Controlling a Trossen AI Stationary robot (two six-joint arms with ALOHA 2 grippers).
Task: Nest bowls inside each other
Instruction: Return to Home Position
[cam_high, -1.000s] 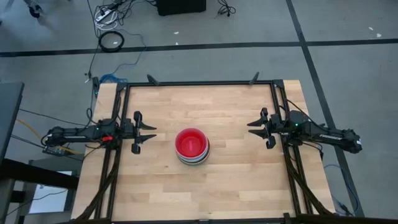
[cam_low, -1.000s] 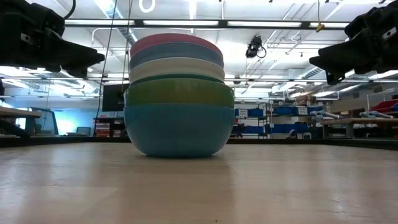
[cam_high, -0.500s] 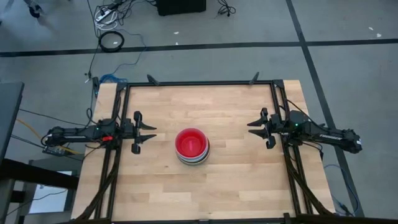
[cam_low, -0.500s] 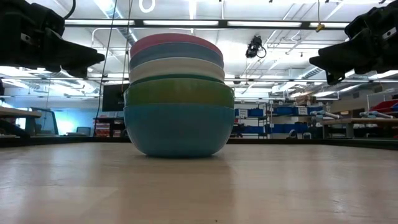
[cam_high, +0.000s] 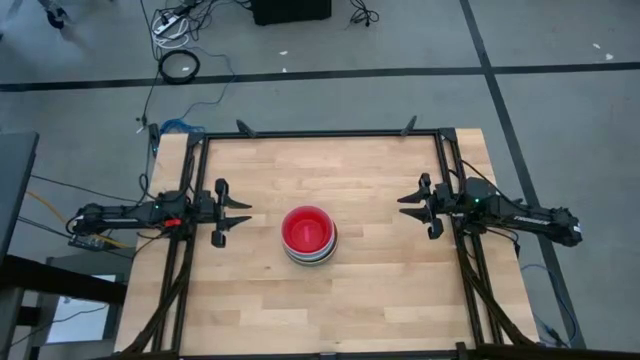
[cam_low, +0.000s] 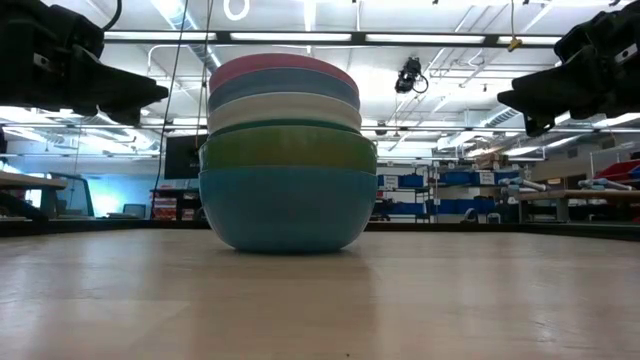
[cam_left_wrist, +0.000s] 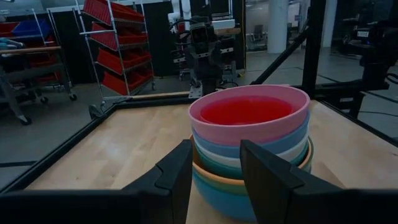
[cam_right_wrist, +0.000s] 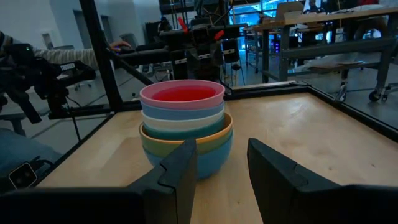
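Bowls (cam_high: 308, 238) nested in one stack at mid-table (cam_high: 380, 300), both my jaws apart.
Past each pair of my fingers comes the stack, then my other arm beyond it, inside the black frame (cam_high: 320, 133). My left gripper (cam_high: 240, 213) and right gripper (cam_high: 405, 206) hang level at opposite sides, well apart from the stack, pointing at it. From above mostly the red bowl (cam_high: 307, 229) shows; the low view hides it and shows the light blue bowl (cam_low: 285, 210) at the bottom and the pink bowl (cam_low: 283, 65) on top.
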